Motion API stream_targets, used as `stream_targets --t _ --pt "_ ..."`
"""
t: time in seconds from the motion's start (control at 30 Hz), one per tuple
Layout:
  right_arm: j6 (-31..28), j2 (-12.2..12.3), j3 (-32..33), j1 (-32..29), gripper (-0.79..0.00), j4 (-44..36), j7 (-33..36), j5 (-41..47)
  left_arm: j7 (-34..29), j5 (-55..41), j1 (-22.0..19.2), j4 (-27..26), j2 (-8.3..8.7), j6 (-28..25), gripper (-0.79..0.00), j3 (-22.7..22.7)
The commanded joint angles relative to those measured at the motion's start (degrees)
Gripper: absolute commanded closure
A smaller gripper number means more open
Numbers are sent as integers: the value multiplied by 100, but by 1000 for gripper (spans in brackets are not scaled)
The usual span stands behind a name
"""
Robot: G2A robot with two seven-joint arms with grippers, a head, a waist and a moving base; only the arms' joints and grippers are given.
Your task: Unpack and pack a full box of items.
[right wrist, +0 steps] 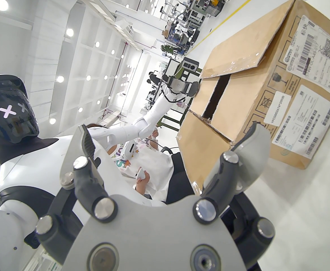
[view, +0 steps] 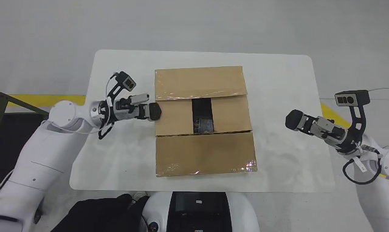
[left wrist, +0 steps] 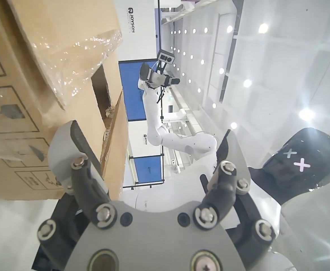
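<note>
Left end effector (view: pixel 153 111): fingers spread, holding nothing, at the 9 o'clock side of the cardboard box (view: pixel 203 153), with one finger (left wrist: pixel 69 148) just beside its wall. Right end effector (view: pixel 293 119): likewise spread and empty, at 3 o'clock, well apart from the box. The box stands mid-tabletop (view: pixel 285 80). Its flaps (view: pixel 200 83) lie nearly shut, and a narrow central gap shows dark contents (view: pixel 205 126) that I cannot identify.

White-shelled arms (view: pixel 58 119), seen at 9 and 3 o'clock in the top view, are fitted with small black cameras (view: pixel 126 81). The left gripper (left wrist: pixel 149 131) and right gripper (right wrist: pixel 170 128) are mounted on grey screwed plates (left wrist: pixel 159 244). The black head visor (right wrist: pixel 10 114) is marked with two crosses.
</note>
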Motion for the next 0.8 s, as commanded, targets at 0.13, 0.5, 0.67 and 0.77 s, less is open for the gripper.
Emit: stream_targets --t 0.13,0.5,0.67,0.77 --pt "0 0 0 0 -785 0 0 0 25 59 -58 223 -61 55 -785 -62" --pt "0 0 0 0 -785 0 0 0 -95 -223 -281 387 -272 -56 -785 1" --pt "0 0 0 0 -785 0 0 0 -163 -395 -430 480 -379 -256 -785 -1" --pt "0 0 0 0 -785 0 0 0 -159 -380 -558 570 -432 -395 -785 -35"
